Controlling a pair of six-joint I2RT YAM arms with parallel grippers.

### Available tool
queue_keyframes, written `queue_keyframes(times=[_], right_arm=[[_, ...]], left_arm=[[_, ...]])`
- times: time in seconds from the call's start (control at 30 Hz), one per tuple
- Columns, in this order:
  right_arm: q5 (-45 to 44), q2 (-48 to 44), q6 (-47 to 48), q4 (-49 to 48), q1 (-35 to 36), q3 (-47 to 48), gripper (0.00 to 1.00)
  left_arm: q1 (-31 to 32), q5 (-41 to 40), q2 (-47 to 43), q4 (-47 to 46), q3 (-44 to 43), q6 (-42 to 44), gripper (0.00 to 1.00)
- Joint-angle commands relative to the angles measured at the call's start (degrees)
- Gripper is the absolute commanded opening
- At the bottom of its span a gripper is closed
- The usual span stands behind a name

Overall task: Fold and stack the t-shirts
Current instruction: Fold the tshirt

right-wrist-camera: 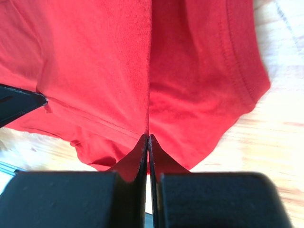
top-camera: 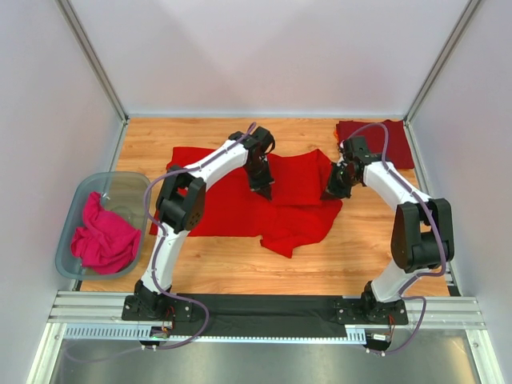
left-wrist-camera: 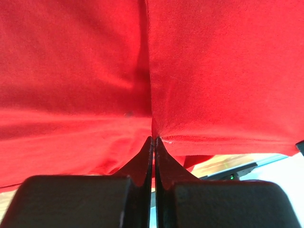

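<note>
On the table (top-camera: 320,268) the red shirt (top-camera: 228,208) lies spread under both grippers and the maroon shirt (top-camera: 376,142) sits folded beyond the right gripper (top-camera: 330,193), which like the left gripper (top-camera: 265,191) pinches red cloth: mid-fold, and the next move probably is to lay the held edge down toward the front and let go.

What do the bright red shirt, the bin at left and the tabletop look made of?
Bright red shirt: soft knit cloth, matte; fine weave and a stitched hem show close up. Bin: probably clear plastic; the pink cloth shows through its wall. Tabletop: wood or wood-look laminate, judging by the grain.
</note>
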State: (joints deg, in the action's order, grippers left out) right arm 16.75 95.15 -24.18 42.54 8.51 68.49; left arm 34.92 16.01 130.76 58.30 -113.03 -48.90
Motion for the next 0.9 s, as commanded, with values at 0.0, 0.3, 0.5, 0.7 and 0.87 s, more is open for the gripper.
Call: queue_keyframes(times=[0.0,0.3,0.5,0.7,0.87], right_arm=[[1.1,-1.7,-1.7,-0.2,0.3,-1.7,0.0],[1.3,-5.4,-5.3,-3.6,2.0,-8.4,0.0],[-0.9,-5.9,-7.5,-10.8,2.1,-15.0,0.0],[-2.2,-3.9,-6.2,-11.1,2.1,-15.2,0.06],[-4.5,-4.8,-2.2,-7.7,1.5,-8.6,0.24]], left_arm=[[0.4,0.9,-1.7,1.6,0.4,1.7,0.0],[0.4,-3.6,-3.0,4.4,2.4,4.3,0.0],[0.4,-6.2,-2.4,4.8,5.4,5.3,0.0],[0.3,-4.9,-0.9,5.9,3.2,7.0,0.16],[-1.5,-6.3,-0.8,8.0,-4.4,9.5,0.33]])
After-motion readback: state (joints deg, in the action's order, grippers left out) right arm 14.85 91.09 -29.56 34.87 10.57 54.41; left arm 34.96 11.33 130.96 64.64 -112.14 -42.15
